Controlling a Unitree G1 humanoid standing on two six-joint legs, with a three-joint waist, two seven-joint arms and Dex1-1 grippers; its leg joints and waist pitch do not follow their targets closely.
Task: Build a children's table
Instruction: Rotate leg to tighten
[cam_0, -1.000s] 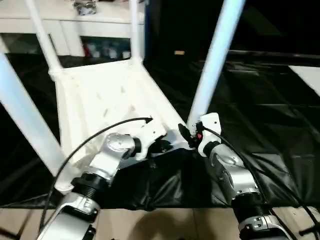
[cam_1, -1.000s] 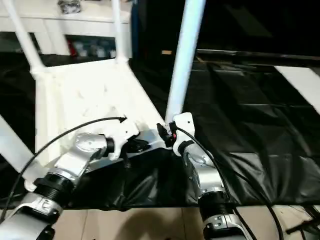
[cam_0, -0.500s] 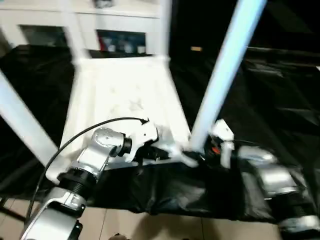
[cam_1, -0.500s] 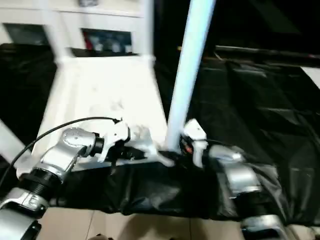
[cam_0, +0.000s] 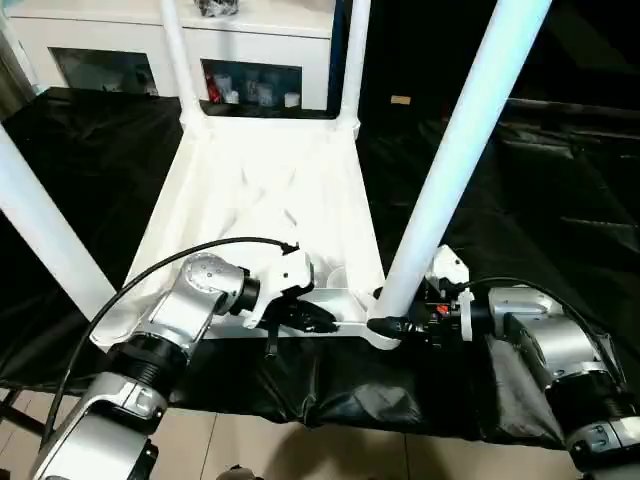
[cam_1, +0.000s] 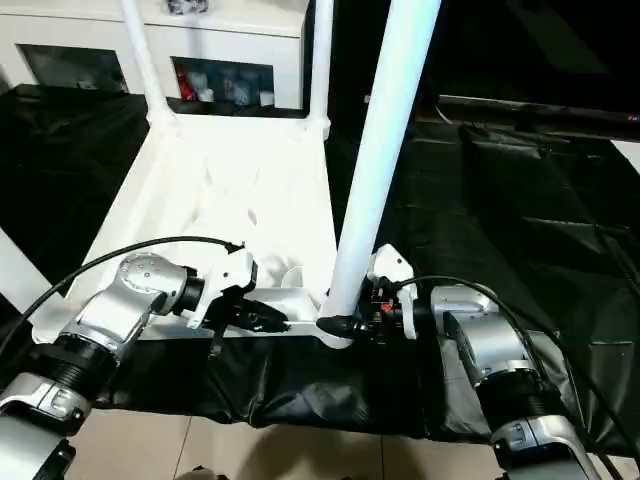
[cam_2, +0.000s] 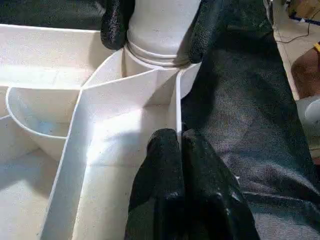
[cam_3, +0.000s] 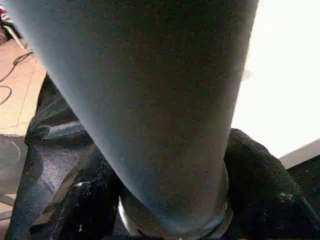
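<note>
While seated in its corner socket (cam_2: 150, 70), leg (cam_0: 455, 160) between right fingers (cam_2: 114, 22); left fingers (cam_2: 162, 165) clenched.

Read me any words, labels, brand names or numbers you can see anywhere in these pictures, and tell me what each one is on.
None can be read.
White plastic table top and its round white legs: no lettering shows.
Small items behind the glass doors of the white cabinet: any labels are too small to read.
Black sheet and silver forearms: no legible marks.
</note>
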